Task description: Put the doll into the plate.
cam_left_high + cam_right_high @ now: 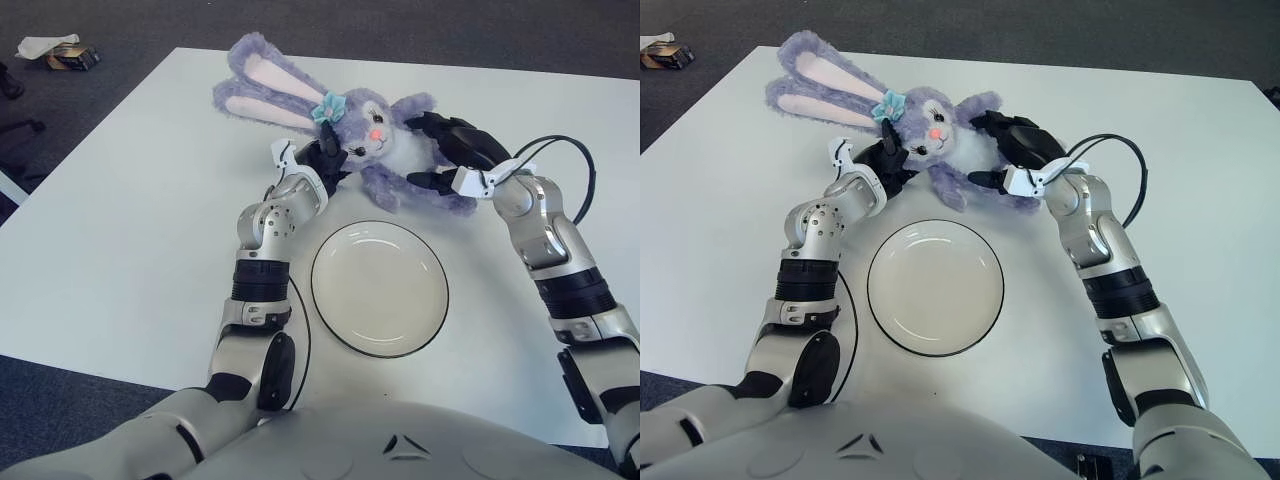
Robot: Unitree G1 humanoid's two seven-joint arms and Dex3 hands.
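Observation:
A purple plush rabbit doll with long pink-lined ears and a teal bow lies on the white table, just beyond a white plate with a dark rim. My left hand is against the doll's head side, its black fingers curled at the cheek. My right hand is on the doll's body from the right, fingers spread open over it. The doll also shows in the right eye view. The plate holds nothing.
A cable loops off my right wrist. A small box and a crumpled paper lie on the dark floor beyond the table's far left corner. A black object shows at the left edge.

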